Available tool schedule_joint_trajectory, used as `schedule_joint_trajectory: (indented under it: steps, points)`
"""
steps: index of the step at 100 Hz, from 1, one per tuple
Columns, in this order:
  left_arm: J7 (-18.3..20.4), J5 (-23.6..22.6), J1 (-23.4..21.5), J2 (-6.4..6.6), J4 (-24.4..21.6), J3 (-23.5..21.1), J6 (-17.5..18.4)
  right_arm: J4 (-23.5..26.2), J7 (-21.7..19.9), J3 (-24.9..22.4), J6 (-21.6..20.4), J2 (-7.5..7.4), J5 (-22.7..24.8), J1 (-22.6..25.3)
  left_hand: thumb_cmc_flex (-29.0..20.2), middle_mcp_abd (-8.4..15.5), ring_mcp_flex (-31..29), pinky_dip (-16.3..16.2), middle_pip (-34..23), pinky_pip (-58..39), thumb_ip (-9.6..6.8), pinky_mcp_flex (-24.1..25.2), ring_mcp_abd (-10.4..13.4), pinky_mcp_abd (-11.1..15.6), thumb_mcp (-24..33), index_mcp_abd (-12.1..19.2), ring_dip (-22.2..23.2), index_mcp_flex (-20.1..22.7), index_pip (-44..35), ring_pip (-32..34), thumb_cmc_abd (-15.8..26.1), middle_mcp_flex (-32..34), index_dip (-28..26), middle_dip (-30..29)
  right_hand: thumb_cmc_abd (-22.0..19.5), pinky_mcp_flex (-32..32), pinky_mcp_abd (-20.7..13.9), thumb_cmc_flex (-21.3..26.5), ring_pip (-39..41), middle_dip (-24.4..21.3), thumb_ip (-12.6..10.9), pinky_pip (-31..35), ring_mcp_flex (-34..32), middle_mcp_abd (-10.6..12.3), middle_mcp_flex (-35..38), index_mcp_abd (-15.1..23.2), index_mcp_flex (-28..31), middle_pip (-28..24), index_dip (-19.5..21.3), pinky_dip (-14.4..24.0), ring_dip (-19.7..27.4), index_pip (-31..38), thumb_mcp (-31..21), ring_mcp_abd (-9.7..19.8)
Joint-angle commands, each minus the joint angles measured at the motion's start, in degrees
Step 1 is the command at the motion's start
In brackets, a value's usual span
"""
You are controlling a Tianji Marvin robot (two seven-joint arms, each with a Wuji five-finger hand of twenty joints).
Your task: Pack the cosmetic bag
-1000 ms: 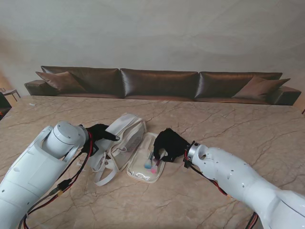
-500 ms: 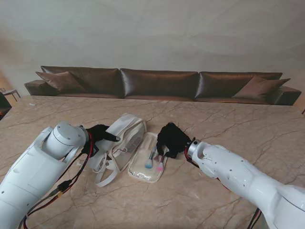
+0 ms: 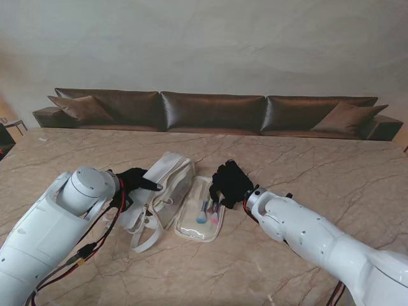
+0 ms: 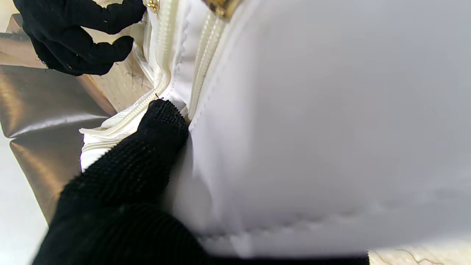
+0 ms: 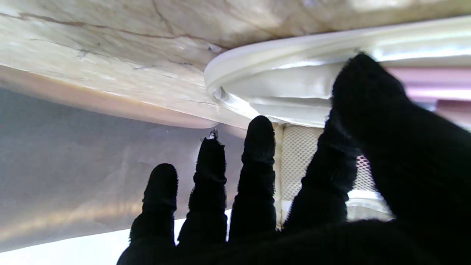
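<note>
In the stand's view the left hand (image 3: 135, 180) lies against the left side of the white cosmetics bag (image 3: 167, 190) on the marble table (image 3: 306, 166), one finger stretched across its top edge; whether it truly grips the bag cannot be told here. Just right of the bag lies a clear pouch (image 3: 201, 217) with two makeup brushes (image 3: 208, 210) inside, and the right hand (image 3: 231, 183) hovers at the pouch's far right edge, fingers spread, holding nothing. The left wrist view shows one black-gloved finger (image 4: 154, 147) pressed into the bag's white side (image 4: 312, 129) beside its zipper (image 4: 162, 70). The right wrist view shows extended, parted fingers (image 5: 257, 162) with the pouch's rim (image 5: 294, 70) just beyond them.
</note>
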State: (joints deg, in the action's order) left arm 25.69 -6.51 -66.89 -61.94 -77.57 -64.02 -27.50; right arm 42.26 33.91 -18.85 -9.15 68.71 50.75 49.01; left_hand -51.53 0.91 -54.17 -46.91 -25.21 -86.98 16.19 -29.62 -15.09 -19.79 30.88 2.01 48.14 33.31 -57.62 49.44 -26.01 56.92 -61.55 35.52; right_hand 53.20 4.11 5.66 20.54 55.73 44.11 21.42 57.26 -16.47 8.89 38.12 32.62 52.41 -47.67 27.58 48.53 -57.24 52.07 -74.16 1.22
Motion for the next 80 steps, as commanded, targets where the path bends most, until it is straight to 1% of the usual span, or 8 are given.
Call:
schedule_joint_trajectory:
  steps: [1,14,16,19,21,46,61,80]
  points:
    - [0.2,0.3,-0.7,-0.3,-0.5,0.0,0.2,1.9,-1.1,-0.3,0.9,-0.4,0.9,0.7,-5.3,1.2,-0.1,-1.4,-0.2,-0.3,-2.04,0.2,-0.6,-1.3,3.5,9.5,0.5,4.0,-5.3,0.3,6.9,-0.1,-1.5,1.0,-0.7,1.0,0.6,1.5,0.3,0.1,-1.0,-0.9,1.0,-0.7,-1.8,-4.0,-2.9,-1.1,-0.5,-0.1,-0.6,3.3,1.6,-1.4]
    - [0.1,0.4,-0.8,-0.32,-0.8,0.0,0.1,3.7,-2.4,-1.6,1.9,-1.37,2.0,1.3,-5.2,1.2,-0.1,-1.4,-0.2,-0.2,-2.03,0.2,-0.6,-1.4,3.5,9.4,0.5,4.0,-5.3,0.3,6.9,-0.1,-1.5,1.0,-1.5,0.9,0.8,0.3,-0.4,-1.6,-1.9,-1.6,1.9,-1.3,-4.4,-11.3,-8.4,0.0,-2.2,0.7,-0.3,-2.4,1.1,-1.3]
    - [0.1,0.4,-0.9,-0.33,-0.8,0.0,0.1,4.0,-2.6,-1.8,2.0,-1.51,2.1,1.4,-5.3,1.2,-0.1,-1.4,-0.2,-0.2,-2.03,0.2,-0.6,-1.4,3.6,9.4,0.5,3.9,-5.3,0.3,6.9,-0.1,-1.5,1.0,-2.0,0.9,0.8,-0.3,-0.4,-1.9,-3.3,-1.7,2.1,-1.3,-4.8,-12.9,-8.7,0.0,-2.3,0.8,-0.2,-4.5,0.7,-1.3]
    - [0.0,0.5,-0.9,-0.34,-0.8,0.0,0.1,4.3,-2.8,-2.1,2.2,-1.73,2.4,1.6,-5.3,1.3,-0.2,-1.5,-0.2,-0.3,-2.05,0.1,-0.6,-1.4,3.6,9.4,0.6,4.0,-5.3,0.3,6.9,-0.1,-1.5,1.0,-3.7,0.9,0.8,-1.8,-0.4,-2.6,-9.8,-1.8,2.4,-1.5,-5.8,-15.9,-9.6,0.1,-0.4,1.0,0.0,-9.3,0.0,-1.2]
    - [0.0,0.5,-0.9,-0.36,-0.8,0.0,0.1,4.6,-2.9,-2.4,2.4,-1.86,2.6,1.7,-5.3,1.2,-0.2,-1.5,-0.2,-0.3,-2.05,0.1,-0.6,-1.4,3.6,9.4,0.6,4.0,-5.3,0.3,6.9,-0.1,-1.5,1.0,-3.9,0.9,0.8,-2.0,-0.4,-2.7,-11.4,-1.8,2.6,-1.5,-6.2,-17.0,-10.5,0.1,0.1,1.1,0.0,-10.7,-0.1,-1.3]
    - [-0.6,1.1,-1.0,-0.6,-0.9,0.3,0.1,7.7,-5.4,-5.7,4.9,-3.47,4.5,3.3,-5.2,1.1,-0.1,-1.5,-0.4,-0.3,-2.02,0.2,-0.7,-1.4,3.5,9.4,0.6,3.9,-5.3,0.3,6.9,0.0,-1.5,1.2,-3.8,0.8,0.5,-1.6,-0.2,-5.7,-11.4,-1.3,3.0,-2.7,-9.4,-21.8,-16.5,2.4,-1.9,1.5,0.2,-16.6,0.9,-1.2]
    - [-1.9,1.3,-1.4,-0.97,-1.2,0.2,-0.1,10.1,-8.3,-8.9,6.1,-4.18,4.7,5.0,-5.2,1.2,-0.3,-1.5,-0.4,-0.4,-2.0,0.0,-0.6,-1.4,3.5,9.5,0.6,3.8,-5.3,0.4,6.9,-0.1,-1.4,1.2,-5.9,-0.5,0.6,-2.2,-9.0,-14.0,-11.7,1.1,1.1,-5.5,-10.2,-22.2,-17.3,7.7,-3.2,1.8,7.1,-16.4,1.6,-2.7]
    - [-3.2,1.9,-2.3,-1.34,-1.7,-0.3,-0.5,15.1,-15.4,-16.1,7.5,-4.75,3.1,8.7,-5.4,1.0,-0.3,-1.5,-0.5,-0.4,-2.04,-0.1,-0.7,-1.4,3.5,9.3,0.5,3.7,-5.3,0.4,7.0,-0.1,-1.4,1.2,-10.2,-22.1,2.7,-3.6,-20.6,-21.3,-12.4,6.4,-20.4,-6.8,-2.2,-24.6,-17.5,11.3,-4.2,2.4,16.4,-17.1,2.9,-3.5]
